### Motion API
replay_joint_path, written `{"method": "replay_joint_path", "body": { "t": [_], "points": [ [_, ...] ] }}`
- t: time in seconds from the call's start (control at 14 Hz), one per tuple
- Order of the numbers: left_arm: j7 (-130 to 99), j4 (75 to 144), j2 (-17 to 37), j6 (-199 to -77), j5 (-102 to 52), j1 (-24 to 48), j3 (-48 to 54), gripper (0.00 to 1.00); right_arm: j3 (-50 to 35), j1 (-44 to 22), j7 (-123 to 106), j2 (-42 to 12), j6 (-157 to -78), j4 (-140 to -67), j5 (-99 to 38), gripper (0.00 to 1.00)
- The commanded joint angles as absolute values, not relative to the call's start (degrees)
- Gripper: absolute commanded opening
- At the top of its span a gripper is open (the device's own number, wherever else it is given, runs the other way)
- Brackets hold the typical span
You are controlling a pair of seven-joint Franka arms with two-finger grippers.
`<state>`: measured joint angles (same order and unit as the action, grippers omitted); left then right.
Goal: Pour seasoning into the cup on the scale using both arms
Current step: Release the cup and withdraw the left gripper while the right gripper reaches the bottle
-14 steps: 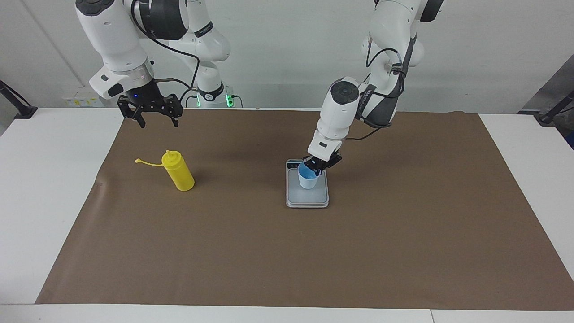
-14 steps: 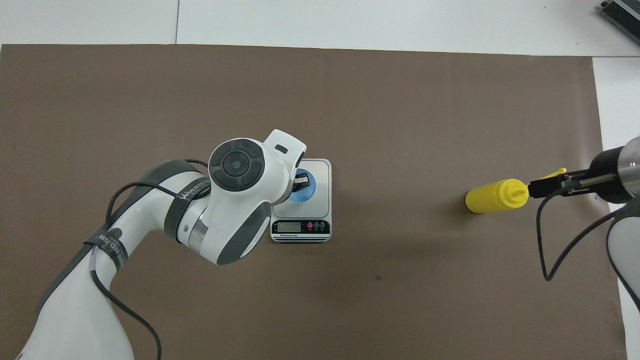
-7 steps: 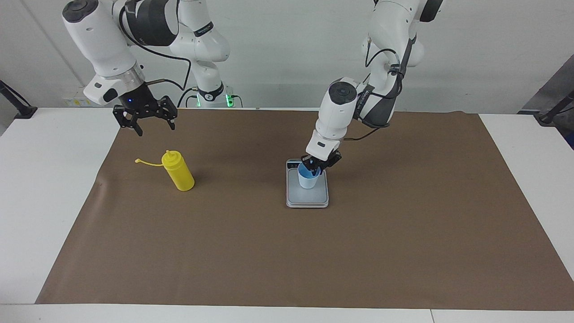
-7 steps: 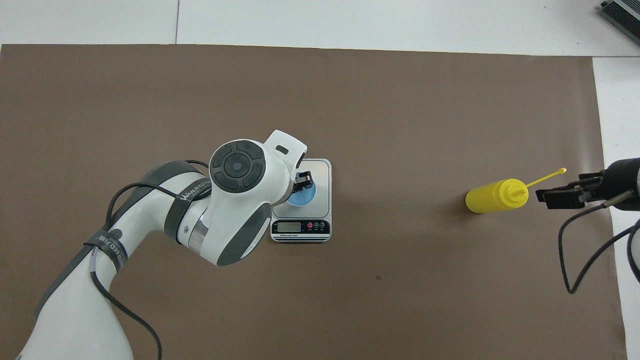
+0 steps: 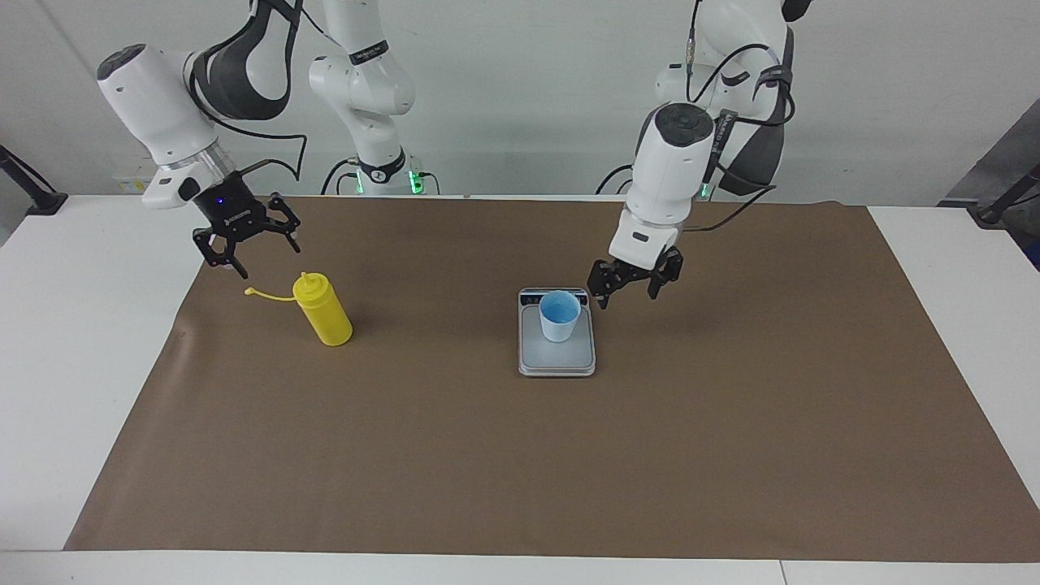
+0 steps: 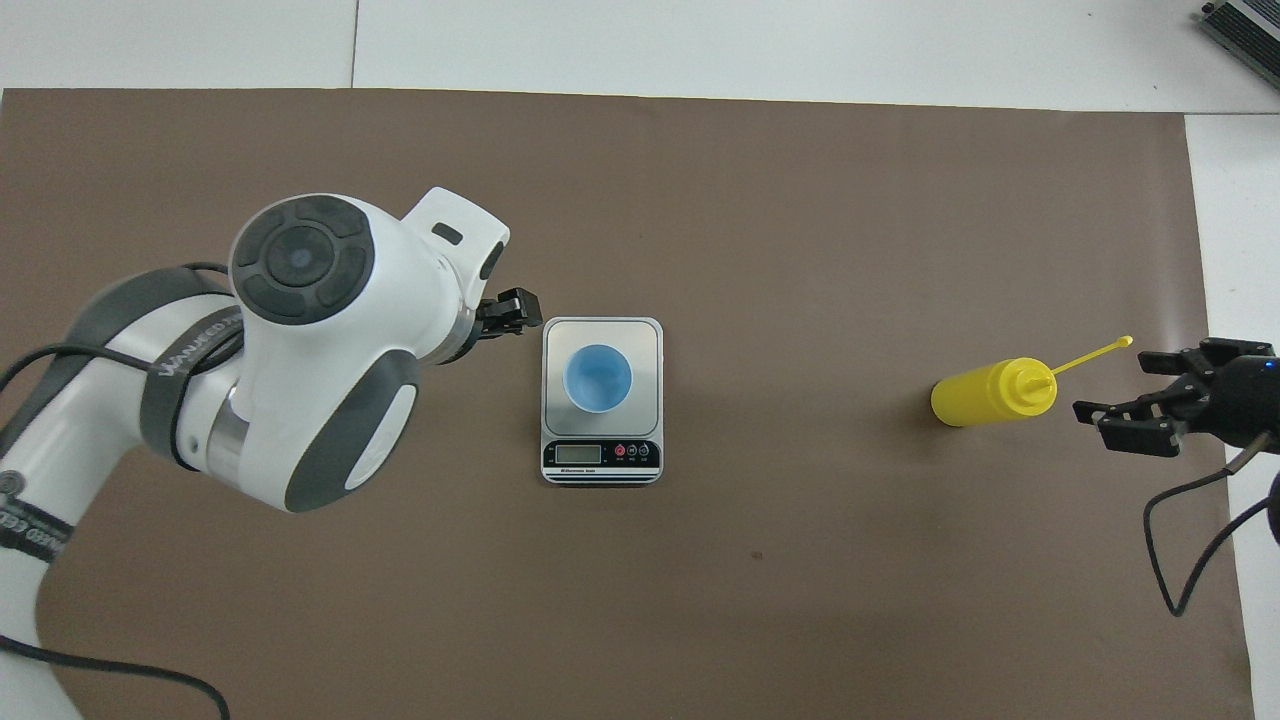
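A small light blue tapered plastic cup [image 5: 560, 315], smooth-walled, handleless and wider at the rim, stands upright on a flat rectangular grey-silver kitchen scale [image 5: 556, 357] near the centre of the frame, the scale's dark display strip at the short edge toward the robots. Both rest on a matte brown paper sheet [image 5: 569, 455] spread over a white table [image 5: 73, 341]. At the middle left of the facing view, a bright yellow cylindrical plastic squeeze bottle [image 5: 323, 309] with a conical nozzle stands on the sheet, its thin tethered cap strap trailing outward. The left arm's black two-finger gripper [image 5: 626, 292] hangs just beside the cup and scale, fingers spread and empty, touching neither. The right arm's black two-finger gripper [image 5: 246, 248] hovers at the upper left of that view, above the sheet's edge near the bottle's strap, fingers likewise spread wide, holding nothing.
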<state>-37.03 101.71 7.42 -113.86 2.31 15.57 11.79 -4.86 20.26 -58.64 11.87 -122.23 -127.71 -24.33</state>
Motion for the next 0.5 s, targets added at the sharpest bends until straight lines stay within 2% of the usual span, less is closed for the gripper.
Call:
{"method": "replay_joint_path", "body": {
  "t": [0.0,0.43],
  "points": [
    [-27.55,102.22,2.74,-108.21,2.90,10.65,12.04,1.00,-5.19,22.58,-68.69,13.45,-125.93,-133.05,-31.17,1.00],
    [-7.85,101.87,-2.54,-99.24,1.41,1.25,11.69,1.00,-5.19,28.74,-103.85,4.23,-128.85,-137.37,-54.37,1.00]
  ]
}}
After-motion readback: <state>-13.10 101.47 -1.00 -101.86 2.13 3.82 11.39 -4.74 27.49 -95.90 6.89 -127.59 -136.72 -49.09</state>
